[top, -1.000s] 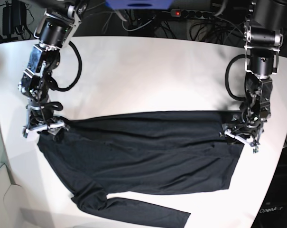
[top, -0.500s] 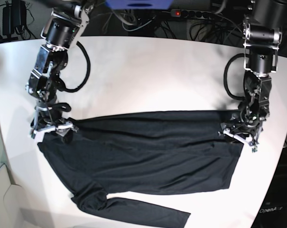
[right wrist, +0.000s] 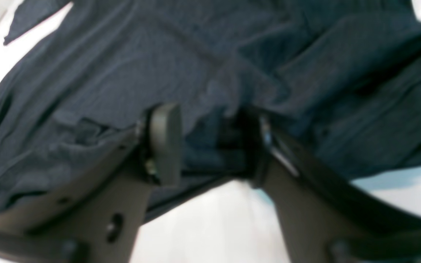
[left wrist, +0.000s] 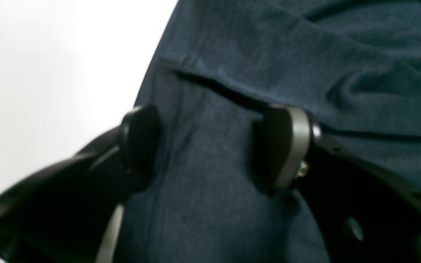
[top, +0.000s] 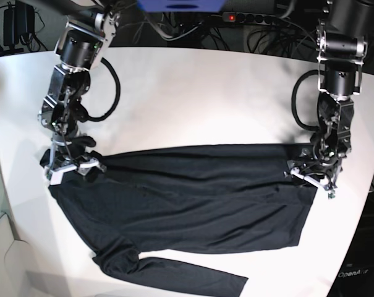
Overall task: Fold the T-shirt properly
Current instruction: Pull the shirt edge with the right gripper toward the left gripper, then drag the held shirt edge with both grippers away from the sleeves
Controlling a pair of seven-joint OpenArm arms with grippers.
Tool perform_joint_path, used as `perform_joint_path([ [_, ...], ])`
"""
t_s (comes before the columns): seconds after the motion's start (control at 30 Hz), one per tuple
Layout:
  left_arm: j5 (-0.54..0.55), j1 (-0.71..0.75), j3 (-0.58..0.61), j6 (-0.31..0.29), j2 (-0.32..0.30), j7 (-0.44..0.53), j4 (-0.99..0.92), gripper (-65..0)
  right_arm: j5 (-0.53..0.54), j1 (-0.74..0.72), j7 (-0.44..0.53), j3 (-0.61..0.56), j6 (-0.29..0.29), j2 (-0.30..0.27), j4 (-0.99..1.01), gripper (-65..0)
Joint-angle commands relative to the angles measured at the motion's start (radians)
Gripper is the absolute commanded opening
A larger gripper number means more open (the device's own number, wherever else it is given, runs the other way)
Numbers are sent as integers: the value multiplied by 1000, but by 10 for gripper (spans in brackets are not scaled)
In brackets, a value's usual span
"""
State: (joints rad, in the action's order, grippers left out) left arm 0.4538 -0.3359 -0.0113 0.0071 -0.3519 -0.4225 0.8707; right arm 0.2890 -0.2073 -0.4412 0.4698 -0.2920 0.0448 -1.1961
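- T-shirt spread flat on white table, body lying crosswise between the two arms, one long sleeve trailing off along the near edge.
- Left gripper down at the hem corner of the shirt, fingers spread wide apart.
- Between these fingers: a flat strip of dark knit fabric with a seam line; one finger just at the cloth edge beside bare table, the other resting on the fabric near a fold.
- No pinch visible on this side; cloth lying loose between the pads.
- Right gripper at the opposite end of the shirt, near the shoulder corner, fingers partly apart.
- Between these fingers: a bunched, wrinkled edge of the fabric, raised a little above the white surface.
- Cannot tell whether the pads already press the cloth; picture blurred here.
- Beyond the right fingers: rest of the shirt stretching away in soft folds.
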Motion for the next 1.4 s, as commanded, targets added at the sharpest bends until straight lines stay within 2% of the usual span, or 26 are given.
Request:
perform_joint_path([
  [0.0,7,-13,-2,0,-9,-26,6,-219,11,-34,23,-1,-8,-7,-17,-452],
  [0.17,7,-13,-2,0,-11,-25,0,-219,11,-40,22,-1,-8,-9,-18,-598],
  [0.27,7,-15,-2,0,-12,-25,-2,-219,9,-34,14,-1,-8,-9,-20,-644],
  [0.47,7,-19,-2,0,-14,-25,-2,-219,9,27,17,-1,-8,-9,-123,-648],
  [0.73,7,-18,-2,0,-12,-25,5,-219,9,26,14,7,-6,-29,-124,-644],
  [0.8,7,-15,-2,0,-12,-25,5,-219,9,24,12,7,-6,-29,-124,-608],
  [1.0,7,-15,-2,0,-14,-25,5,-219,9,26,12,7,-6,-29,-124,-393],
  [1.07,7,-15,-2,0,-14,-25,5,-219,9,27,12,7,-6,-29,-124,-352],
  [1.37,7,-21,-2,0,-25,-25,2,-219,9,44,14,7,-6,-29,-101,-338],
])
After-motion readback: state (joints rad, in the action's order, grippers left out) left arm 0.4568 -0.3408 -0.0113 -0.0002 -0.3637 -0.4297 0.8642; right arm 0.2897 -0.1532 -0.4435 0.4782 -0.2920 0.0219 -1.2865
